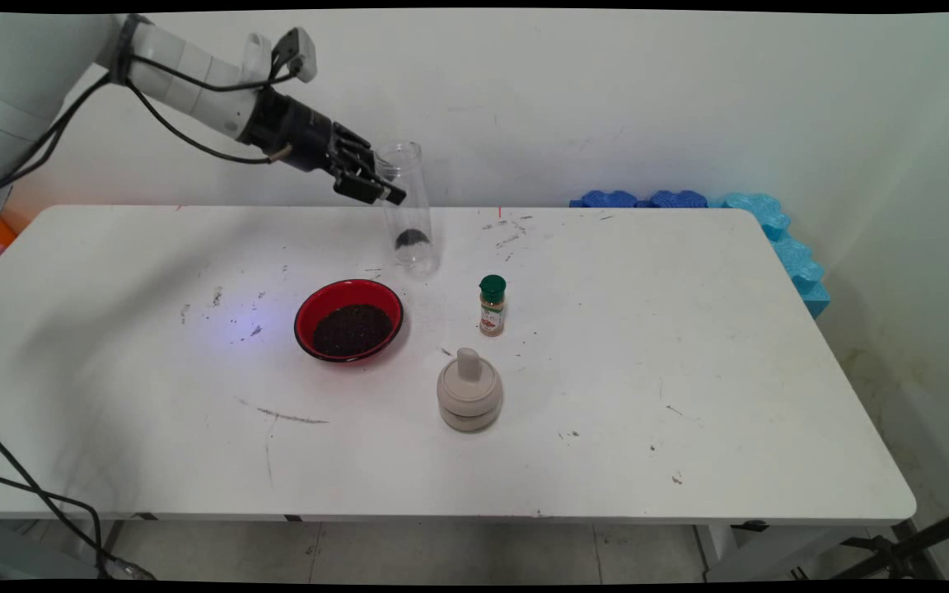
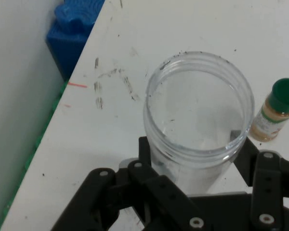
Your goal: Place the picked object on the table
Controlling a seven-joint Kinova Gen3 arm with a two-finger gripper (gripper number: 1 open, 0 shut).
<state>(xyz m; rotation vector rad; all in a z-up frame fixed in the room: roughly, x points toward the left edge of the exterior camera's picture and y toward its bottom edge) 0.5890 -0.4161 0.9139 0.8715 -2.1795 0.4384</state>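
- My gripper (image 1: 369, 183) has its fingers (image 2: 262, 180) closed on the clear jar (image 1: 409, 207), gripping just below the rim.
- Jar is upright with a slight tilt, mouth open at the top, held over the back part of the bench (image 1: 689, 371); can't tell whether its base touches the surface.
- Small dark clump sits low inside the jar in the main view.
- Red bowl (image 1: 348, 319) of dark grains sits on the bench in front of the jar, a bit to the picture's left, apart from it.
- Green-capped spice bottle (image 1: 492, 305) stands upright to the jar's right and nearer the camera.
- Beige lidded pot (image 1: 469, 393) with a knob sits in front of the spice bottle.
- Blue foam pieces (image 1: 738, 216) lie at the bench's far right edge by the wall.
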